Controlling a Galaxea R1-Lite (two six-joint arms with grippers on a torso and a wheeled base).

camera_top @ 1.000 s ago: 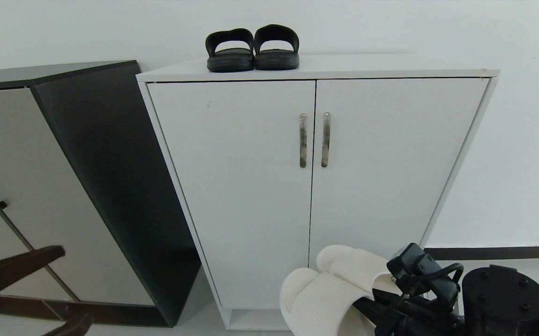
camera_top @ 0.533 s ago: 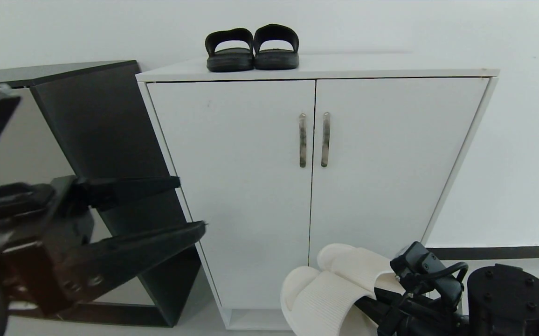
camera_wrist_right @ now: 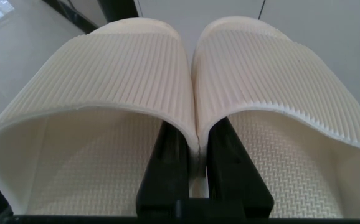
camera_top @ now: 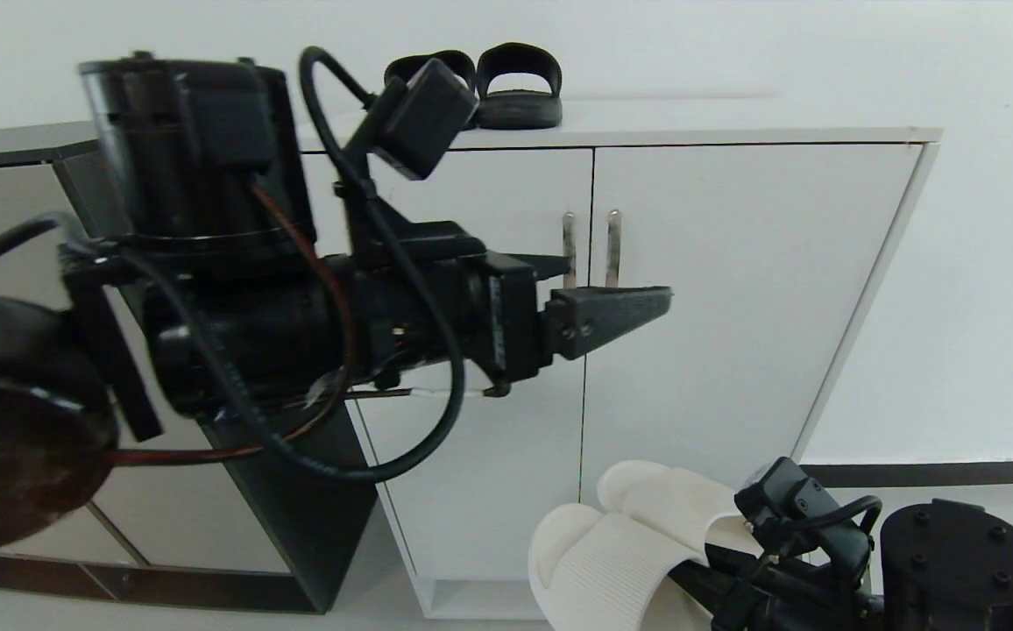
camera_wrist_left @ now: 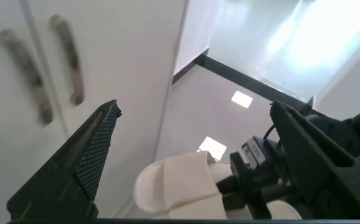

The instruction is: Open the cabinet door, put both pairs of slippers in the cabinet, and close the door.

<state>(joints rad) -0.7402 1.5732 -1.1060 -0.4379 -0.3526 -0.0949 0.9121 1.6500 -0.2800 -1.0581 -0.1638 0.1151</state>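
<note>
The white cabinet (camera_top: 734, 289) stands shut, its two metal handles (camera_top: 613, 241) side by side at the middle. Black slippers (camera_top: 517, 83) rest on its top, the left one partly hidden behind my left arm. My left gripper (camera_top: 619, 280) is open just in front of the handles, which also appear in the left wrist view (camera_wrist_left: 68, 59) beyond the spread fingers (camera_wrist_left: 96, 149). Low at the right, my right gripper (camera_wrist_right: 195, 168) is shut on the white slippers (camera_top: 620, 543), pinching their inner walls together (camera_wrist_right: 192, 112).
A black cabinet with a grey front (camera_top: 314, 526) leans close against the white cabinet's left side. A dark baseboard (camera_top: 936, 473) runs along the white wall to the right. Open floor (camera_wrist_left: 242, 81) lies right of the cabinet.
My left arm has risen from the lower left and swung across to the cabinet handles, fingers open. The right gripper with the white slippers has barely moved.
</note>
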